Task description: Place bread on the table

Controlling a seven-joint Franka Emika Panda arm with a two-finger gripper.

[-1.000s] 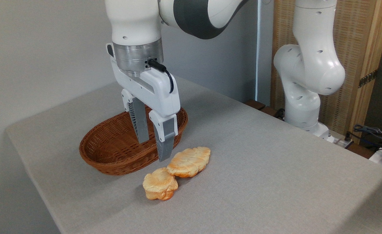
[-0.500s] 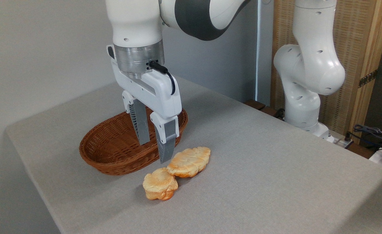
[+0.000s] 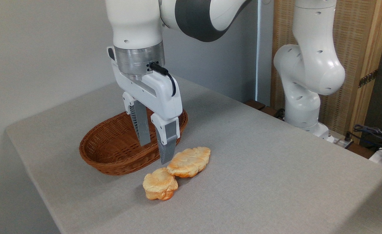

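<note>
Overhead, the robot arm's tool (image 3: pixel 155 153) points straight down, its two grey fingers (image 3: pixel 167 143) wide open and holding nothing. Its tips hang above the near right rim of a brown wicker basket (image 3: pixel 113 156), which sits on the worktop (image 3: pixel 275 156) with nothing visible inside. Just right of the front fingertip, the bread (image 3: pixel 189 161), a long golden-brown loaf with a ridged top, lies flat on the grey worktop outside the basket. Its lower left end touches a smaller round bun (image 3: pixel 160 183), which also lies on the worktop, nearer the camera. The white arm rises from the tool to the top of the view, and its base (image 3: pixel 303 110) stands beyond the far right edge of the worktop.
</note>
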